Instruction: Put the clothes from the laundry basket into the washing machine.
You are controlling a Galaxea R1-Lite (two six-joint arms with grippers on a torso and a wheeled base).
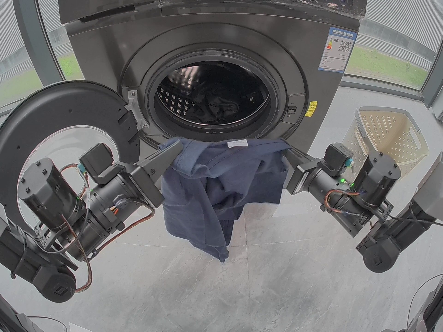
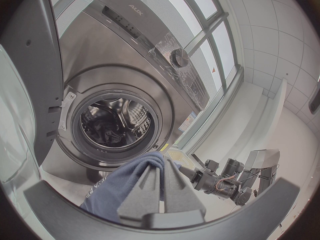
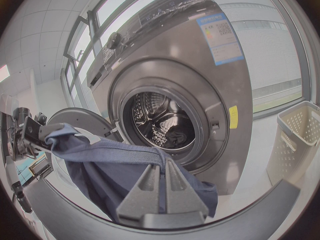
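A navy blue garment (image 1: pixel 217 180) hangs stretched between both grippers just below the washing machine's open drum (image 1: pixel 213 95). My left gripper (image 1: pixel 177 147) is shut on the garment's left corner, and my right gripper (image 1: pixel 285 151) is shut on its right corner. In the left wrist view the left gripper (image 2: pixel 162 160) pinches blue cloth (image 2: pixel 133 180). In the right wrist view the right gripper (image 3: pixel 163 165) pinches the garment's hem (image 3: pixel 113 154). Dark clothes (image 1: pixel 217 104) lie inside the drum. The beige laundry basket (image 1: pixel 392 134) stands on the floor to the right of the machine.
The machine's round door (image 1: pixel 60 116) is swung open on the left, behind my left arm. Grey tiled floor (image 1: pixel 258 273) spreads below the hanging garment. Windows run behind the machine.
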